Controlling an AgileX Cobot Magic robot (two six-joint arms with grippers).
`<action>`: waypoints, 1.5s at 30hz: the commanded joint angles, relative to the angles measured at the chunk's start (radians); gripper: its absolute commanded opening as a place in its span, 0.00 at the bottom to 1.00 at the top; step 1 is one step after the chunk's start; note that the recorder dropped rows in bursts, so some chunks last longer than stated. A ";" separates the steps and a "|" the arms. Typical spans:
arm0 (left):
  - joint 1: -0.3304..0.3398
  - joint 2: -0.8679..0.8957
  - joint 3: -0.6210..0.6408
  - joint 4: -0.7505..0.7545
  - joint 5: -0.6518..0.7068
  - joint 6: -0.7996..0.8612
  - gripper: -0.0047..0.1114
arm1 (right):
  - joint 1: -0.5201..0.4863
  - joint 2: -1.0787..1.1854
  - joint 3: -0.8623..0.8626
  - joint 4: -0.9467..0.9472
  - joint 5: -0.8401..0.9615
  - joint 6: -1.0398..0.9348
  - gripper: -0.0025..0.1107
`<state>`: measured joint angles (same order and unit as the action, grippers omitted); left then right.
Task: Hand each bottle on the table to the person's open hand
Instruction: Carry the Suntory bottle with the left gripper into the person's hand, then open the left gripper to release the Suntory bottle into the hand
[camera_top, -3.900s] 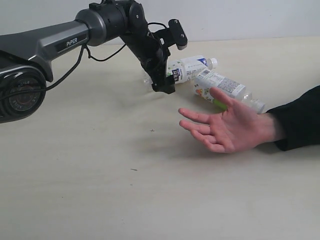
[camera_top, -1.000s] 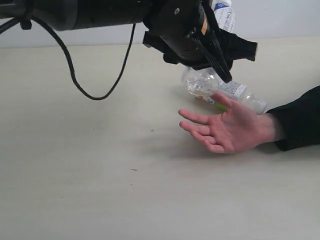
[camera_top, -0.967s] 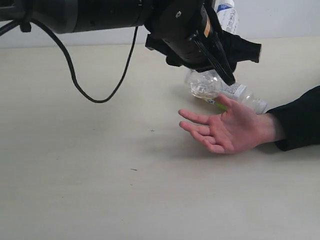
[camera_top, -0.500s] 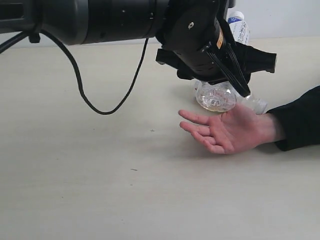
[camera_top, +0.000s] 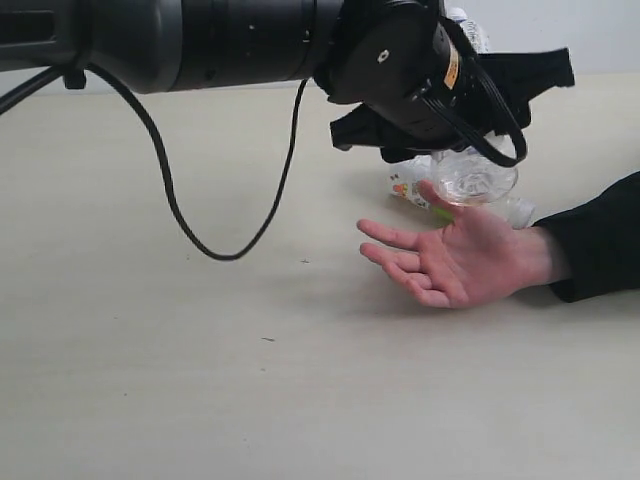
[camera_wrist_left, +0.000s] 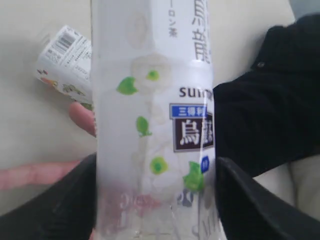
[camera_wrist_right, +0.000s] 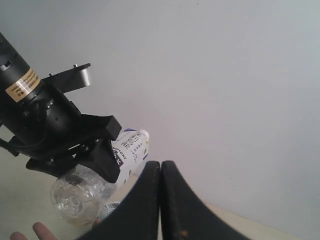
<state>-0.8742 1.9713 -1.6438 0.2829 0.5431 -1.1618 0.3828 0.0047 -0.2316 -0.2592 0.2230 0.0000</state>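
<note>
where pale wall (camera_top: 600, 25) meets cream table (camera_top: 200, 390), the left hand (camera_wrist_left: 155, 202) grips a bottle (camera_wrist_left: 150, 100).

My own hardware: two arms, mostly black finish.
Item one, my left arm (camera_top: 230, 40): a thick glossy black cylinder ending in a rounded black wrist housing. One thin black cable (camera_top: 228, 258) loops off it. A small orange-yellow sticker (camera_top: 452, 70) with black print sits on the housing, with a grey plate (camera_wrist_right: 75, 76) at its rim. My left gripper (camera_wrist_left: 155, 200) has two broad matt black fingers (camera_wrist_left: 55, 205) with curved inner edges. Item two, my right gripper (camera_wrist_right: 160, 167): two slim, smooth black fingers, round-tipped.
</note>
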 joint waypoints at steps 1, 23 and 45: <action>-0.005 -0.005 0.004 -0.057 -0.017 -0.152 0.04 | 0.001 -0.005 0.004 -0.004 -0.004 0.000 0.02; -0.162 0.028 0.002 0.304 0.227 -0.578 0.04 | 0.001 -0.005 0.004 -0.004 -0.004 0.000 0.02; -0.178 0.193 0.002 0.211 0.139 -0.711 0.04 | 0.001 -0.005 0.004 -0.002 -0.004 0.000 0.02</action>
<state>-1.0485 2.1633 -1.6420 0.5254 0.7050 -1.8522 0.3828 0.0047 -0.2316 -0.2614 0.2230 0.0000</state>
